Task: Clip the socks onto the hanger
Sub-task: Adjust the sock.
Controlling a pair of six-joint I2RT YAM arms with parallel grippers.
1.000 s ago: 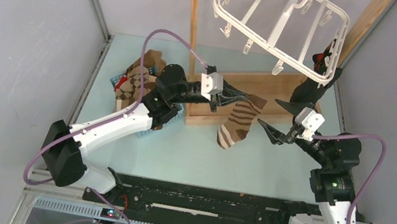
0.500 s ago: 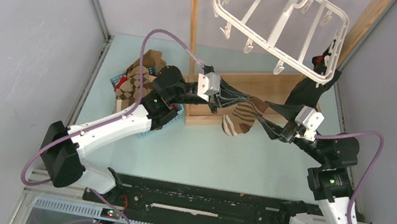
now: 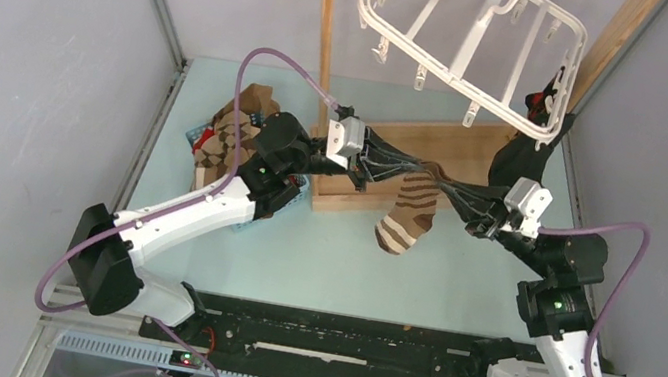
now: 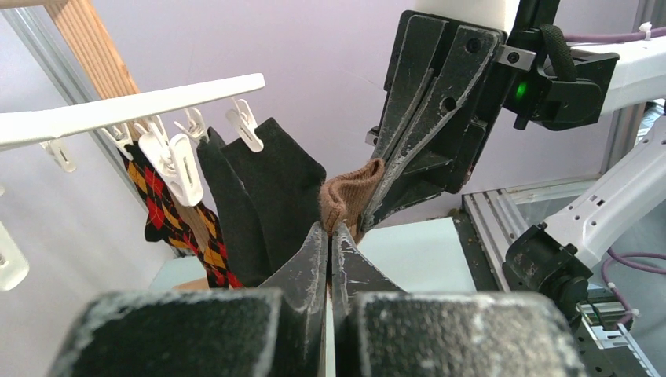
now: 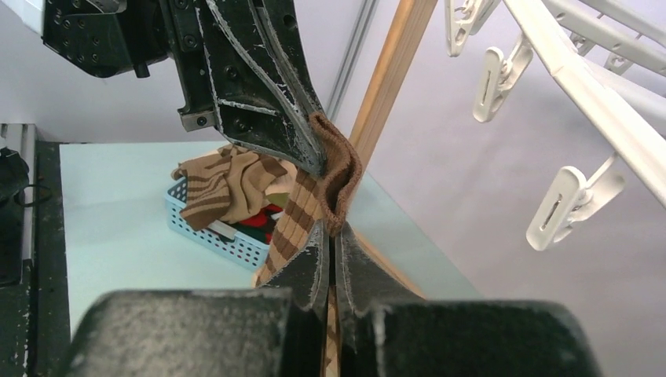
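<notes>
Left claw (image 4: 329,239) and right claw (image 5: 331,236) both clamped tight on striped sock (image 3: 407,215) cuff, tips meeting. Sock dangled mid-air below hanger (image 3: 477,34). My read: 2-point pinch kept cuff taut for clip. Black sock (image 4: 267,188) hung clipped.

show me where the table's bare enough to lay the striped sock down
Bare table lies in front of the wooden stand base, between the blue basket and the right arm, under the striped sock. Crowded: the sock-filled basket corner and around the stand.

Bright, even light; blurred foregrounds.
</notes>
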